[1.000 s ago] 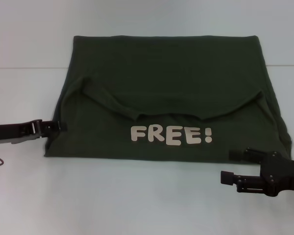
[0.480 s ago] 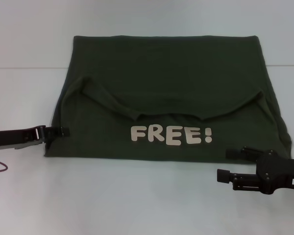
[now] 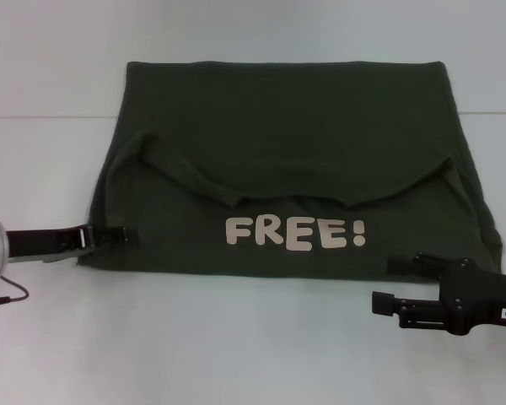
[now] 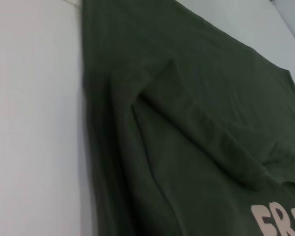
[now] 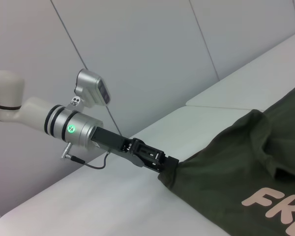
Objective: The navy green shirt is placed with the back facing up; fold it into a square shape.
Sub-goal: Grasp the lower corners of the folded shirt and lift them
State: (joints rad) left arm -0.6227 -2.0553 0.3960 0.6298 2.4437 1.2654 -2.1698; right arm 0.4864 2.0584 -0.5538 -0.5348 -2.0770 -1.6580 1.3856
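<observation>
The navy green shirt (image 3: 287,126) lies flat on the white table. Its upper part is folded toward me, so the cream letters "FREE!" (image 3: 295,232) show near the front edge. My left gripper (image 3: 126,236) reaches in low from the left and touches the shirt's left edge near the front corner. In the right wrist view the cloth (image 5: 246,162) rises in a small peak against the left gripper's tip (image 5: 168,164). The left wrist view shows the shirt (image 4: 187,98) up close and the white table beside it. My right gripper (image 3: 390,283) stands open just off the front right corner, holding nothing.
The white table (image 3: 236,346) extends in front of the shirt and to both sides. A thin dark cable (image 3: 8,295) hangs from the left arm at the left edge. Grey wall panels (image 5: 137,49) stand behind the table.
My left gripper has moved right and toward me along the shirt's left edge, onto the cloth. My right gripper has shifted slightly left.
</observation>
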